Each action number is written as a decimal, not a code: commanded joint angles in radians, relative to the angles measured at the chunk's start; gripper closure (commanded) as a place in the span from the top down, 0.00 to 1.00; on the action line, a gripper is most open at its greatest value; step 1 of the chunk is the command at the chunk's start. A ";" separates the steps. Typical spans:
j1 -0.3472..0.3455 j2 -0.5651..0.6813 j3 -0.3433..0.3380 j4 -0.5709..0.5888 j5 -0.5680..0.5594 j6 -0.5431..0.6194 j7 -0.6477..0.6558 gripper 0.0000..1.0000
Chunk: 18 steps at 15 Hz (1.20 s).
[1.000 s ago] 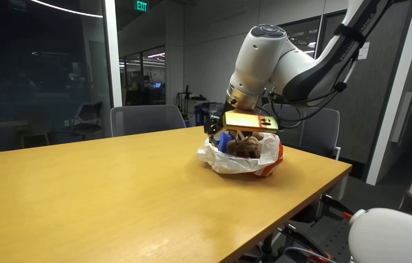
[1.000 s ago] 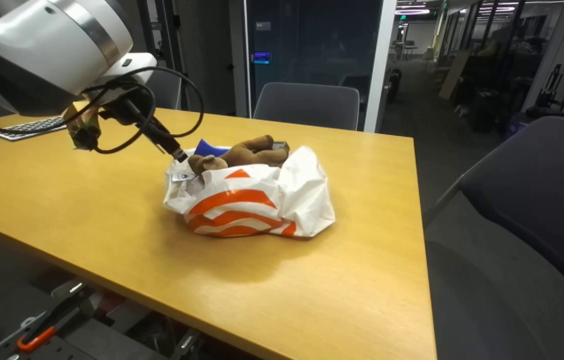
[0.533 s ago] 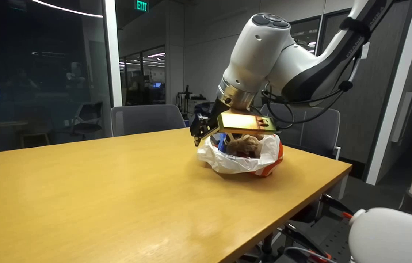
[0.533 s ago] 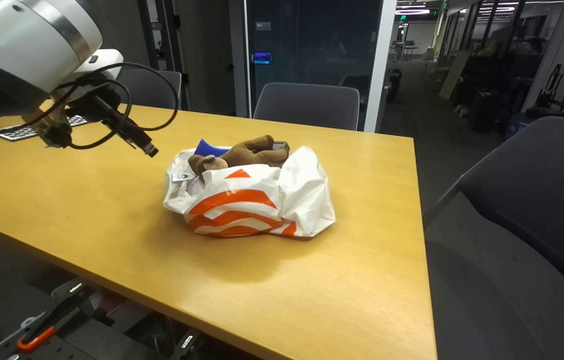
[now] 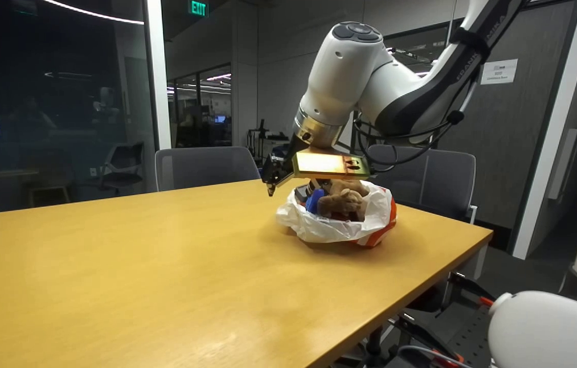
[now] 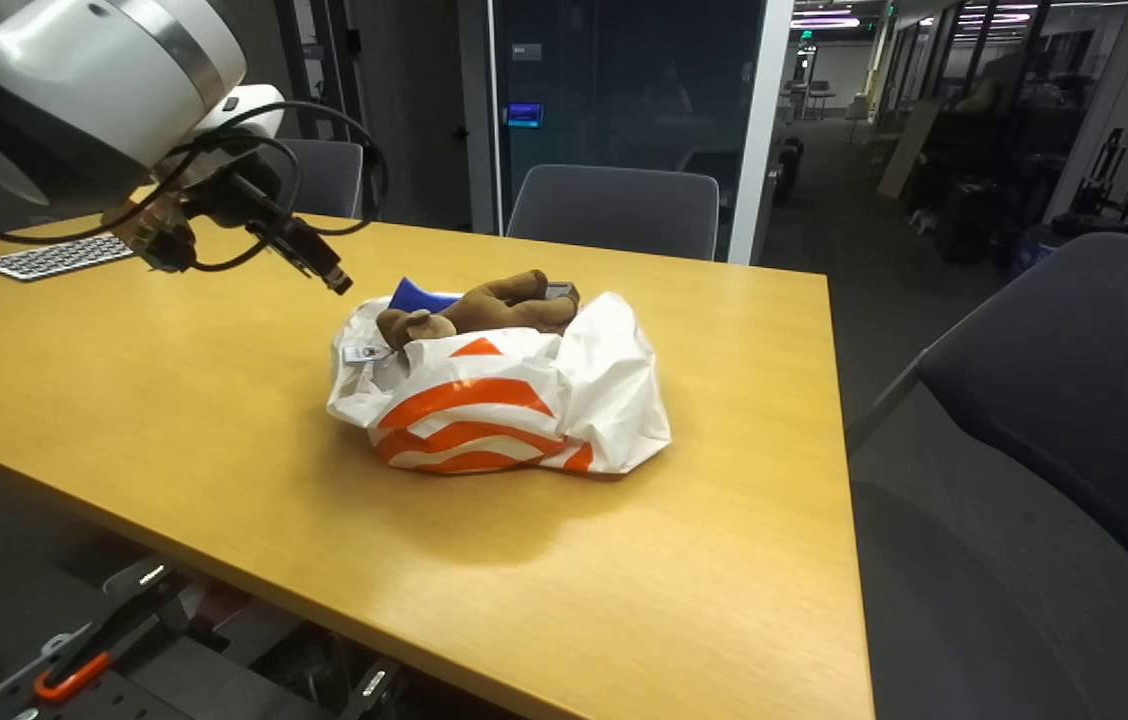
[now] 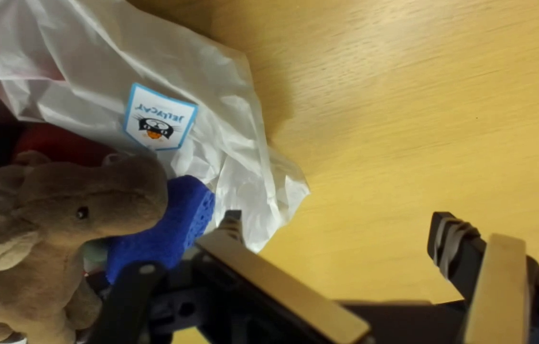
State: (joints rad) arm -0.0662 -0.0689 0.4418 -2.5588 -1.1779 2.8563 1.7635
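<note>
- Wrist view: a honey-coloured wooden table [image 7: 417, 110] fills the background from 12 to 4 o'clock.
- The gripper [image 7: 337, 217] hangs over it towards 5 o'clock, fingers spread wide, holding nothing, wood showing between them.
- From that gap the blue sponge [image 7: 174, 224] lies at 9 o'clock, its long axis running roughly 1 to 7; a finger overlaps its edge in this view.
- Beyond it, also at 9 o'clock, a brown plush toy [image 7: 59, 217] points its muzzle towards 3 o'clock.
- Both sit in the mouth of a white plastic bag [image 7: 221, 105] spreading towards 10 o'clock, a printed tag [image 7: 160, 117] against its wall; something dark red inside is unclear.
- In an exterior view, a glass wall [image 5: 53, 102] and a grey chair [image 5: 206, 166] stand behind; the bag is between 3 and 4 o'clock from the visible fingertip, which hangs outside the rim.
- In an exterior view, a keyboard [image 6: 59, 257] lies at 9 o'clock from the gripper, the bag at 4 o'clock, just beside and below but apart. The toy's long axis runs close to 9-to-3, head end nearer the fingers, and a grey boxy thing [image 6: 561, 290] shows by its legs.
</note>
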 commanded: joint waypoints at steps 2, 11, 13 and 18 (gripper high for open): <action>-0.026 0.109 -0.025 0.083 -0.045 0.007 -0.029 1.00; -0.043 0.225 -0.064 0.124 -0.081 0.014 -0.078 0.74; -0.039 0.217 -0.060 0.119 -0.081 0.013 -0.079 0.58; -0.036 0.192 -0.057 0.104 -0.103 0.017 -0.067 0.21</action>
State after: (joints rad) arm -0.1032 0.1425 0.3873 -2.4571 -1.2431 2.8541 1.6915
